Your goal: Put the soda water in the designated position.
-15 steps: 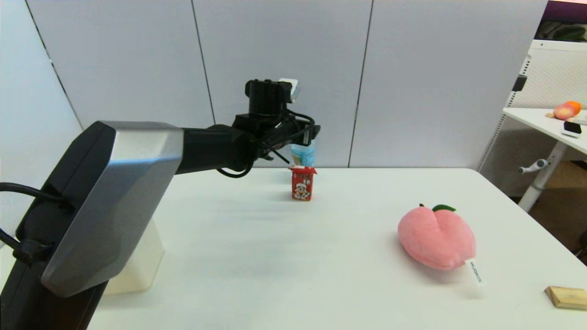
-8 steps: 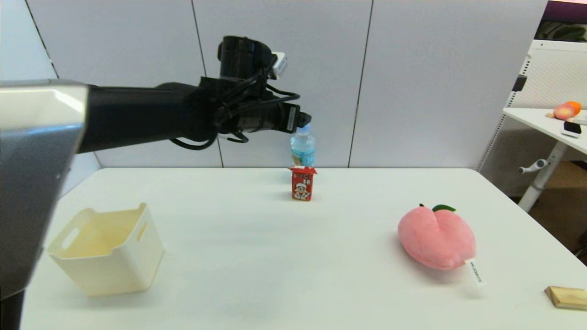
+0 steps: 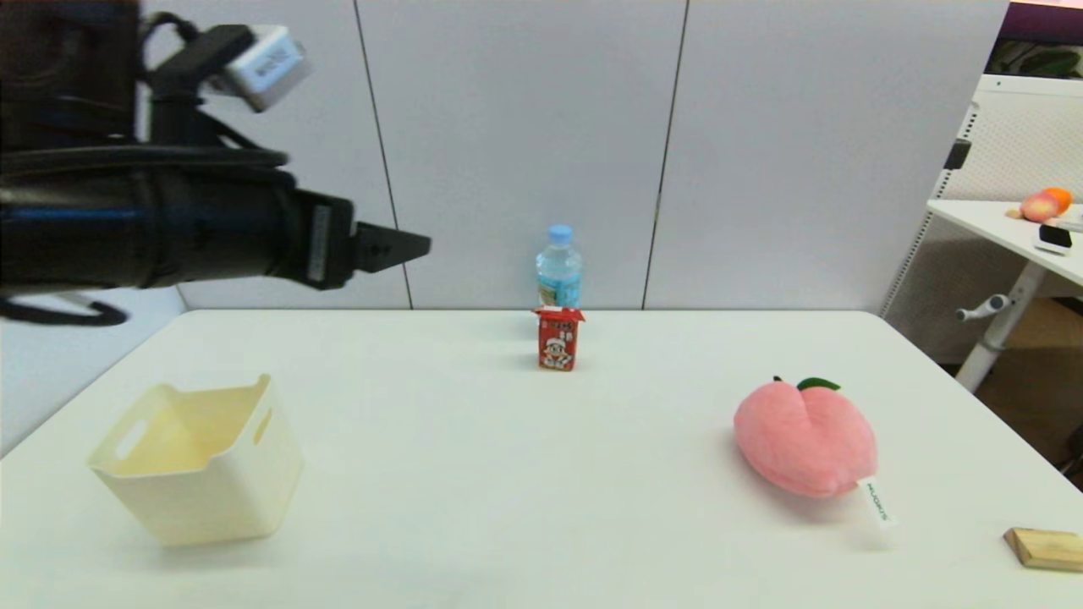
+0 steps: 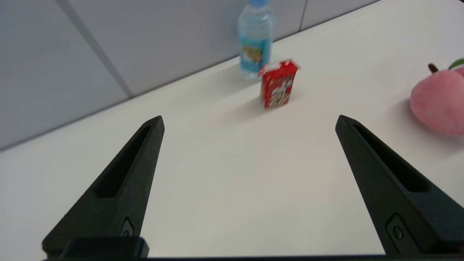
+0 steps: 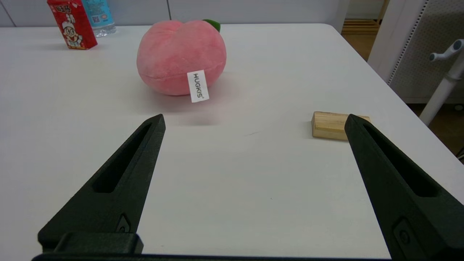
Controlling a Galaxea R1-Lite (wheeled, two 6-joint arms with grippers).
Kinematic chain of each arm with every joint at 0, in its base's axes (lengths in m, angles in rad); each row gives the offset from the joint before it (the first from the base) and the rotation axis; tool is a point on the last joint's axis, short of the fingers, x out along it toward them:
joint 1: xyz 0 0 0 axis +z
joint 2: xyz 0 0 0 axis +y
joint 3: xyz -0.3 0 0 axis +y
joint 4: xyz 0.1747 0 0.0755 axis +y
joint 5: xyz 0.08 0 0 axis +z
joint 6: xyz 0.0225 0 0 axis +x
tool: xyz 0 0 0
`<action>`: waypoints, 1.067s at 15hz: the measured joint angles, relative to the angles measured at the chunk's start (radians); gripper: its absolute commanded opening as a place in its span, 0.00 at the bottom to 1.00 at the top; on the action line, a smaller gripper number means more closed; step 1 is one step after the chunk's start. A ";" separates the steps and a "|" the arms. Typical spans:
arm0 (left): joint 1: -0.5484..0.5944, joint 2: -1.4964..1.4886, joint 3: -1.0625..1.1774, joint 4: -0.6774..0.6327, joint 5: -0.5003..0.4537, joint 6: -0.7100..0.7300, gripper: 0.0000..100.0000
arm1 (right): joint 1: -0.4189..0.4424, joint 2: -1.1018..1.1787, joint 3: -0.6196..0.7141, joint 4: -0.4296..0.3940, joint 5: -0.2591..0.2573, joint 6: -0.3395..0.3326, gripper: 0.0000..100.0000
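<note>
Your soda water is standing upright at the far edge of the desk, close against the grey wall panels, with nothing holding it. The small red carton is standing just in front of it and hiding the foot of the bottle from your head camera. Well off to your right, the pink plush peach is lying on the desk, and a wooden block is sitting near the right front edge. On your left, the cream bin is sitting open near the front.

Your left gripper is hanging high above the left side of the desk, pointing across toward the bottle yet well apart from it, its fingers spread wide around nothing. Your right gripper is sitting low over the near right part of the desk, fingers likewise spread wide, with the peach and the block ahead of it.
</note>
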 measured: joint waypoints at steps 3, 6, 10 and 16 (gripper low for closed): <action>0.073 -0.316 0.253 -0.001 0.000 0.003 1.00 | 0.000 0.000 0.000 0.000 0.000 0.000 1.00; 0.180 -0.612 0.491 -0.025 -0.029 0.009 1.00 | 0.000 0.000 0.000 0.000 0.000 0.000 1.00; 0.353 -0.941 0.774 -0.092 -0.167 0.015 1.00 | 0.000 0.000 0.000 0.000 0.000 0.000 1.00; 0.465 -1.146 0.901 -0.126 -0.211 0.032 1.00 | 0.000 0.000 0.000 0.000 0.000 0.000 1.00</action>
